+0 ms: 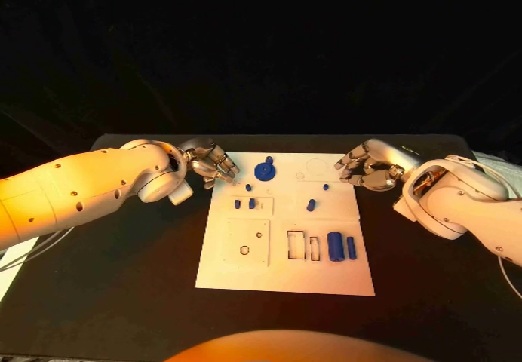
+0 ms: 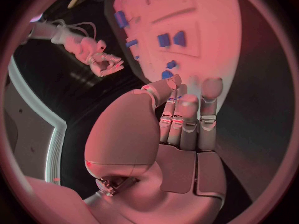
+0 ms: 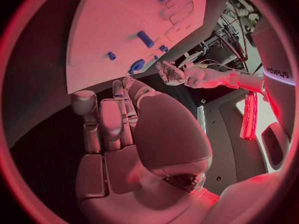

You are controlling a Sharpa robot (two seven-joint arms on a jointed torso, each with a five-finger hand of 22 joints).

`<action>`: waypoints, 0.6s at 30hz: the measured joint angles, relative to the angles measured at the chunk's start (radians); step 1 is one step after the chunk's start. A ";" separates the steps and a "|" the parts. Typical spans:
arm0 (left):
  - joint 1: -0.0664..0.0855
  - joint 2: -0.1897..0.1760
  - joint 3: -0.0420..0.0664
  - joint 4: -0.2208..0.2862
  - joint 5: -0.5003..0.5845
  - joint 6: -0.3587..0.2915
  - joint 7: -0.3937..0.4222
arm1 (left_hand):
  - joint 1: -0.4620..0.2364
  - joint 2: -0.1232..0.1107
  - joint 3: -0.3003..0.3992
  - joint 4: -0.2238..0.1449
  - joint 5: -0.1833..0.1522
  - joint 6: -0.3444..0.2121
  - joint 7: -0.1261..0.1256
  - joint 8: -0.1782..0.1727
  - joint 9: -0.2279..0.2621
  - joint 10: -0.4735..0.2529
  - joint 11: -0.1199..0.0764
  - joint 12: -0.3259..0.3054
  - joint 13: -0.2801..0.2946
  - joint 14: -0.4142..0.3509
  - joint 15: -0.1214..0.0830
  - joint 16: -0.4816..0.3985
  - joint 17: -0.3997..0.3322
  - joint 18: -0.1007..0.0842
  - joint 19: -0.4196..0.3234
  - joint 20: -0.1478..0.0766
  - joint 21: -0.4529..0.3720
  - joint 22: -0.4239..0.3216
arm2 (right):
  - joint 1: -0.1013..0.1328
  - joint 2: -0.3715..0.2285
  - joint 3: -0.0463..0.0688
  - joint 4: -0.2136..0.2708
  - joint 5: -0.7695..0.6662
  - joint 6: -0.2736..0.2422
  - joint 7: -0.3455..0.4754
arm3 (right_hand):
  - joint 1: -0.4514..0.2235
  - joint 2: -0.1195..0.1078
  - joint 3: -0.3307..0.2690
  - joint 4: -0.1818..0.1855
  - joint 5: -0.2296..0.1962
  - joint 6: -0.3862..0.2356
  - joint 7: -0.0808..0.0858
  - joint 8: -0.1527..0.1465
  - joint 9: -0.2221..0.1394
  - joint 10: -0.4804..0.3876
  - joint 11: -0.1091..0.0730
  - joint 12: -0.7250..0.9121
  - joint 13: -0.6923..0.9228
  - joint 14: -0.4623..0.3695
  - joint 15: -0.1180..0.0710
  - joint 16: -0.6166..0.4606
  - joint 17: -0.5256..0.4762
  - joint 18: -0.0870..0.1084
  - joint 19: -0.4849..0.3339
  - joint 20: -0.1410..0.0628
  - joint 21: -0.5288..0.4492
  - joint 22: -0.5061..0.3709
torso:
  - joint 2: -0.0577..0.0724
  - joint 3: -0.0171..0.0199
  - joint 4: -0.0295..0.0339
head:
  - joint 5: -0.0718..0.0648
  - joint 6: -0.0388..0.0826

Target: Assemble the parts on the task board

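Note:
The white task board (image 1: pixel 285 264) lies in the middle of the black table. A blue round disc (image 1: pixel 265 170) sits near its far edge, with small blue pegs (image 1: pixel 311 204) and a pair of short pieces (image 1: pixel 245 204) below it. Two larger blue cylinders (image 1: pixel 342 246) lie at the board's near right. My left hand (image 1: pixel 210 167) hovers at the board's far left corner, fingers apart and empty; its fingers (image 2: pixel 187 114) point toward the board (image 2: pixel 199 20). My right hand (image 1: pixel 364 170) hovers at the far right corner, also empty, its fingers (image 3: pixel 112 114) extended over the board (image 3: pixel 106 30).
Rectangular cut-outs (image 1: pixel 302 245) and a square plate with a small hole (image 1: pixel 247 241) mark the board's near half. Bare black table (image 1: pixel 130 256) surrounds the board. A white sheet (image 1: pixel 500 162) lies at the table's far right edge.

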 measured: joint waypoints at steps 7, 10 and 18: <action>-0.005 -0.037 -0.004 0.063 0.500 -0.066 0.180 | -0.031 0.030 -0.071 0.020 0.000 0.013 -0.013 0.011 -0.002 0.044 -0.019 0.084 0.031 -0.089 -0.009 -0.122 -0.172 0.022 -0.099 -0.003 -0.181 -0.121 | 0.000 0.049 -0.007 -0.029 -0.169 0.031 -0.052 | -0.021 -0.021 0.061 -0.004 -0.023 0.001 0.000 -0.008 -0.005 -0.015 0.007 -0.041 -0.089 0.000 0.007 0.016 0.013 0.000 0.008 0.002 0.008 0.013 | 0.000 -0.0007 -0.0006 | -0.012 0.014; -0.007 -0.049 -0.005 0.083 0.647 -0.087 0.238 | -0.033 0.032 -0.090 0.022 0.000 0.013 -0.013 0.011 -0.003 0.044 -0.019 0.108 0.042 -0.094 -0.010 -0.131 -0.193 0.031 -0.099 -0.003 -0.194 -0.131 | 0.000 0.075 -0.014 -0.044 -0.226 0.042 -0.069 | -0.025 -0.025 0.077 -0.006 -0.028 -0.007 -0.007 -0.008 -0.006 -0.021 0.003 -0.048 -0.111 0.000 0.007 0.034 0.030 0.000 0.027 -0.003 0.025 0.038 | 0.000 -0.0008 -0.0007 | -0.017 0.018; -0.009 -0.067 -0.006 0.118 0.836 -0.113 0.318 | -0.033 0.032 -0.098 0.015 0.000 0.013 -0.013 0.016 -0.004 0.041 -0.023 0.128 0.051 -0.108 -0.010 -0.153 -0.228 0.031 -0.099 -0.003 -0.204 -0.139 | -0.008 0.130 -0.021 -0.084 -0.323 0.069 -0.106 | -0.030 -0.029 0.093 -0.006 -0.033 -0.008 -0.009 -0.008 -0.008 -0.022 0.003 -0.056 -0.140 0.000 0.007 0.040 0.037 0.000 0.035 -0.004 0.034 0.055 | 0.002 -0.0012 0.0014 | -0.020 0.020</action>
